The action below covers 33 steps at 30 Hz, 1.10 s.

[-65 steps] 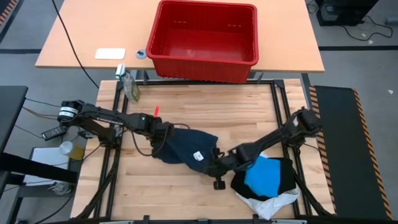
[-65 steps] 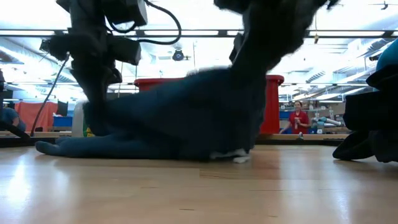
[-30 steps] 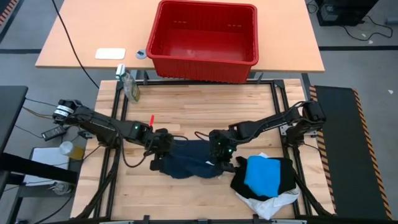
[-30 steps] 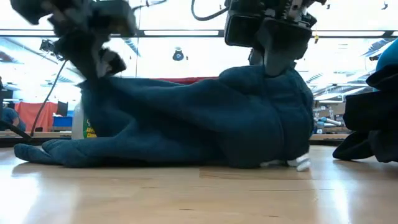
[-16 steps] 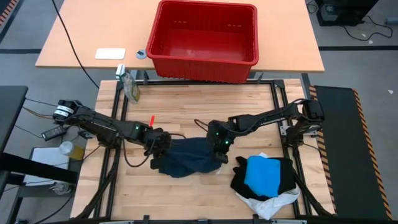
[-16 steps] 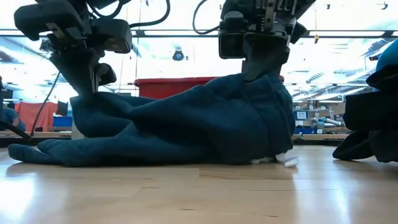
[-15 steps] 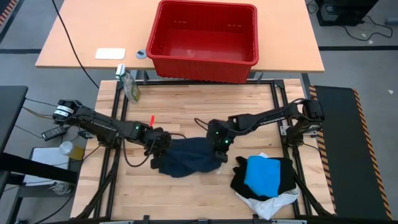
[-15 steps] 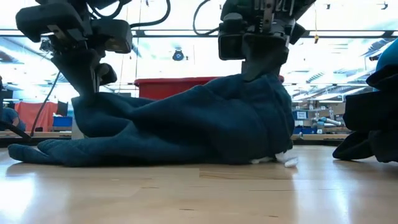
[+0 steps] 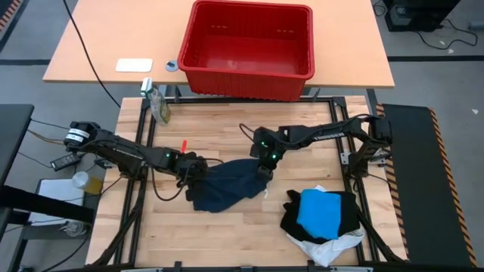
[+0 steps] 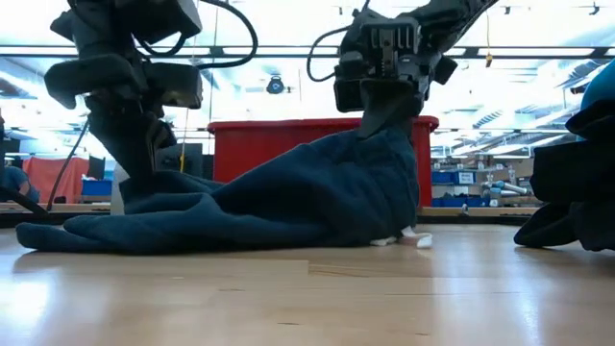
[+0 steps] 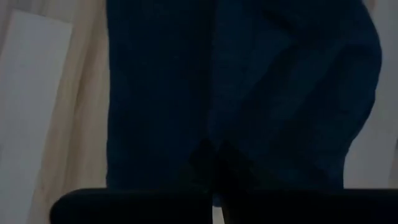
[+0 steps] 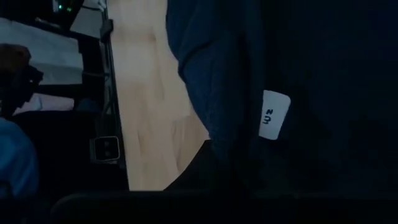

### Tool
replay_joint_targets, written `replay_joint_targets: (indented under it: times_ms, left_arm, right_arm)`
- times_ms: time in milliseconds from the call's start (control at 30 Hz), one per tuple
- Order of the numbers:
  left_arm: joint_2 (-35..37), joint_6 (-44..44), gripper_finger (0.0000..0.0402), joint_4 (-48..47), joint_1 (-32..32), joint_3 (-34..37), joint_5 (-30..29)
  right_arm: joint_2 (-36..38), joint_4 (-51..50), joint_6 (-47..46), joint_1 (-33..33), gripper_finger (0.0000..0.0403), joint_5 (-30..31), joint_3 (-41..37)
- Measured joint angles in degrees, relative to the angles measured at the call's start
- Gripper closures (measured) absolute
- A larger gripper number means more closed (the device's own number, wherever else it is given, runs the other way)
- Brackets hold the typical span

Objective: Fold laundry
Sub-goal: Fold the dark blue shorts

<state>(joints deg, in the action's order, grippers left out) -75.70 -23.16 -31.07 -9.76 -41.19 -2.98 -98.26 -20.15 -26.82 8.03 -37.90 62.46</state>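
At mid-table, left side first: left pincer (image 9: 190, 170) sits low at the left edge of the dark blue garment (image 9: 224, 187), closed on a pinch of that cloth; low view shows it pressed down near the wood with the fabric trailing flat beside it. Moving right, the garment is bunched across the table (image 9: 227, 128) centre, rising toward the right pincer (image 9: 262, 168), which is clamped on its far right corner and holds it lifted off the wood, so the cloth slopes down from right to left. White tag visible near that corner in the right wrist view. Further right, well apart, a pile: bright blue garment (image 9: 324, 211) on top of a black one (image 9: 344, 202), white one (image 9: 333, 245) poking out beneath. Red basket (image 9: 249, 45) sits beyond the table, on another surface. Step looks like spreading or folding the dark blue piece, late in the task. Next move likely needs the right pincer to let go of its corner while the left keeps its pinch.
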Motion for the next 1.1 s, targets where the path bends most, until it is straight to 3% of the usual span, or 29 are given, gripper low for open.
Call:
replay_joint_targets:
  times_ms: [133, 367, 667, 933, 1100]
  left_arm:
    - [0.0, 0.81, 0.0393, 0.8, 0.0, 0.5, -0.89]
    - [0.0, 2.65, 0.0393, 2.27, 0.74, 0.5, -2.95]
    - [0.0, 2.84, 0.0393, 2.71, 0.7, 0.48, -3.43]
    - [0.0, -3.02, 0.0393, 1.14, -0.03, 0.48, -3.51]
    - [0.0, -2.8, 0.0393, 1.16, -0.44, 0.48, -3.45]
  right_arm:
    - [-0.02, 1.81, -0.37, 2.94, 0.0385, -1.66, -1.92]
    - [-0.13, 10.18, -9.14, 8.03, 0.0385, -1.51, -8.59]
    - [-10.43, 18.84, -17.26, 9.27, 0.0384, 1.15, -3.15]
    - [-13.92, 15.99, -11.18, 9.29, 0.0331, 6.2, -2.62]
    - [-13.81, 16.34, -8.03, 10.01, 0.0272, 9.3, -2.54]
